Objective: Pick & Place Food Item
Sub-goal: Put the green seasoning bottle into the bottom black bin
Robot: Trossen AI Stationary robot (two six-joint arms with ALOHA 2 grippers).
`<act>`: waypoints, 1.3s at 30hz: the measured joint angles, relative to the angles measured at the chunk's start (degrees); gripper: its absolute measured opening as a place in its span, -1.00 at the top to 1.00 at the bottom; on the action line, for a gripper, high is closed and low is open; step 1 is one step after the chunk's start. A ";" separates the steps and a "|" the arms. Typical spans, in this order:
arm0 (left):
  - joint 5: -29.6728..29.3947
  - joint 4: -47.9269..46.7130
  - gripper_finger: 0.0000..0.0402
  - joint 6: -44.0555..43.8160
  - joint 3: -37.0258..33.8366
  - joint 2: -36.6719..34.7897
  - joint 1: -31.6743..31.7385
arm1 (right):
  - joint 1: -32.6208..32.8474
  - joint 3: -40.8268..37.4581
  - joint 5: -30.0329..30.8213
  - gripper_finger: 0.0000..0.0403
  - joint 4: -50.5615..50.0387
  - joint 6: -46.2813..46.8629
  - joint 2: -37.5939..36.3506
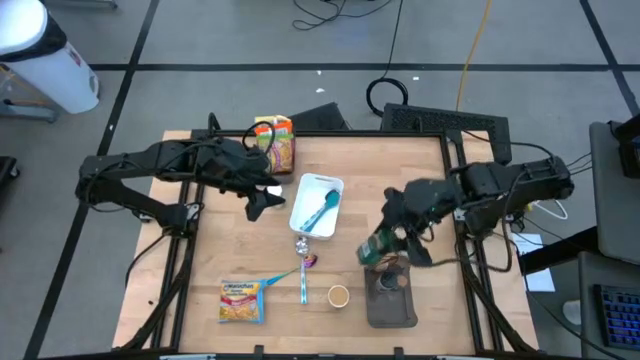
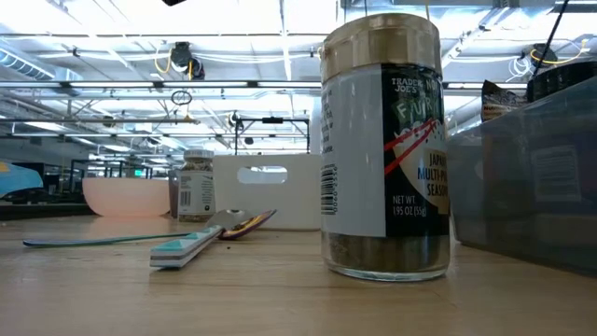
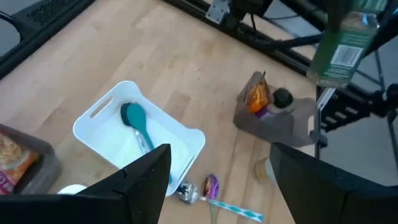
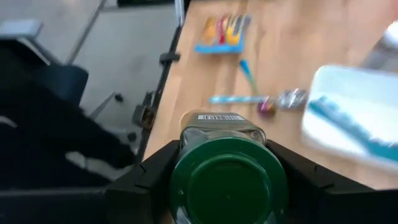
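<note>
carrying a green-lidded jar [image 4: 227, 171] w/ our right gripper [image 1: 385, 248], fingers clamped on its sides, at right-center of the high view, above the gray tray [image 1: 392, 310], prob. so it clears the table. left gripper [image 1: 262, 200] is hovering beside the white bin [image 1: 317, 205], fingers spread apart, holding nothing.

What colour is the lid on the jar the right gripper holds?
Green. The jar lid shows best in the right wrist view, clamped in the right gripper.
</note>
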 joint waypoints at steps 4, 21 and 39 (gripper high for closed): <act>-0.05 -1.00 -0.41 1.16 0.00 -0.09 0.00 | 3.38 1.80 0.08 0.07 -1.13 2.48 4.48; -5.43 -3.38 -0.41 -7.87 0.00 0.73 -1.74 | 13.97 1.80 4.84 0.07 -14.81 -3.39 11.33; -10.52 3.40 -0.41 -27.58 -5.90 6.16 -9.41 | 30.58 -0.20 18.58 0.07 -13.22 -3.57 12.86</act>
